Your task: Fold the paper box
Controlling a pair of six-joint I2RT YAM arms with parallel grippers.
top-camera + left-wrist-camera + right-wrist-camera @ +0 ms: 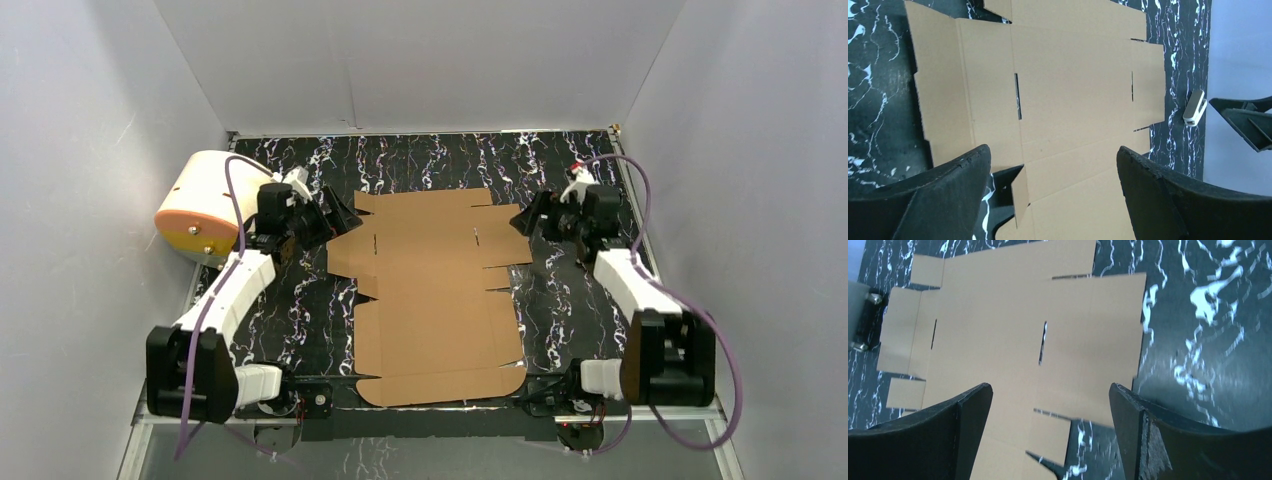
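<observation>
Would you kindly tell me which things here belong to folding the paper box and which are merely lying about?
For the job: paper box, flat and unfolded; left gripper; right gripper, both open.
Lying about: cream cylinder with orange face, beside the left gripper.

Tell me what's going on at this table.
Two robot arms are set up to fold a paper box, which lies as a flat brown die-cut sheet on the black marbled table. No flap has been raised yet. The left end effector and the right end effector are poised at the sheet's far side edges, one on each side, both open and holding nothing. A cream cylinder with an orange face sits apart at the far left.
</observation>
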